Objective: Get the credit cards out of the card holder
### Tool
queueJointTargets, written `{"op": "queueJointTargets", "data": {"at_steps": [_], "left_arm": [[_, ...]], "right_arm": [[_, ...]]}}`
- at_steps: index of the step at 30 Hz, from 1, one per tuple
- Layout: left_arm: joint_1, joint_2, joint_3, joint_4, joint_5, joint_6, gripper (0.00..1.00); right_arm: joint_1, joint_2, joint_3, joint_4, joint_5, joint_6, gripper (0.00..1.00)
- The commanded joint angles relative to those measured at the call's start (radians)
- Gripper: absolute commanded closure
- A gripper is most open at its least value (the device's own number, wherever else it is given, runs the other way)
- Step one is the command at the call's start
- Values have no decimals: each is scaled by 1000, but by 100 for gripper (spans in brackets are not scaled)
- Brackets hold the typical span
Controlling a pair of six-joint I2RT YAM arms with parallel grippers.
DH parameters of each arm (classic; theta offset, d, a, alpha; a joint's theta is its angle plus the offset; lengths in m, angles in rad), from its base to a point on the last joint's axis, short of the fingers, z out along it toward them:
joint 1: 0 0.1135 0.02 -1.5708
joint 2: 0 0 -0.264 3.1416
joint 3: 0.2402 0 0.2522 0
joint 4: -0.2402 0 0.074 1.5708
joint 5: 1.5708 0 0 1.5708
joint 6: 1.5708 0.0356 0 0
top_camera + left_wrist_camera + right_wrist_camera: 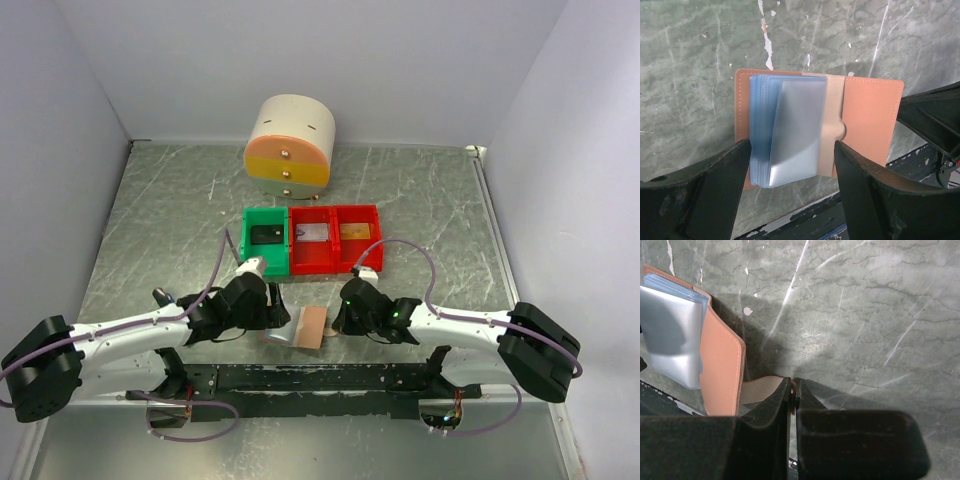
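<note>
The tan-brown card holder [314, 326] lies open near the table's front edge, between my two grippers. A stack of pale blue-grey plastic card sleeves sits in the card holder [870, 115], fanned up from its left half. My left gripper [791, 150] is open, with one finger on each side of the stack's near end. The right finger stands clear of the sleeves. My right gripper [794, 382] is shut on the holder's beige strap [762, 390], just right of the card holder [722, 365]. The plastic sleeves [670, 335] show at the far left of the right wrist view.
A green bin [247, 248] and two red bins [296, 256] [375, 232] stand in a row behind the holder, each with a small item inside. A round cream-and-orange drawer unit [290, 147] stands at the back. The black mounting rail [300, 378] runs along the front.
</note>
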Motion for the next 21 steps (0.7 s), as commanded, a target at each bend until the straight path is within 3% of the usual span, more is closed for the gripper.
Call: {"op": "queueJointTargets", "data": {"at_steps": [1,9,21], "left_arm": [[1,-15,45,-58,-47,-7,20],[0,-46,10,17,-9,7,22],[1,31,1,78,40,14,27]], "right_arm": [[-5,-7,16,-12,12,-4,99],[-5,2,14,-10,8,-3,99],[-5,-2,16,-14,9,-6,99]]}}
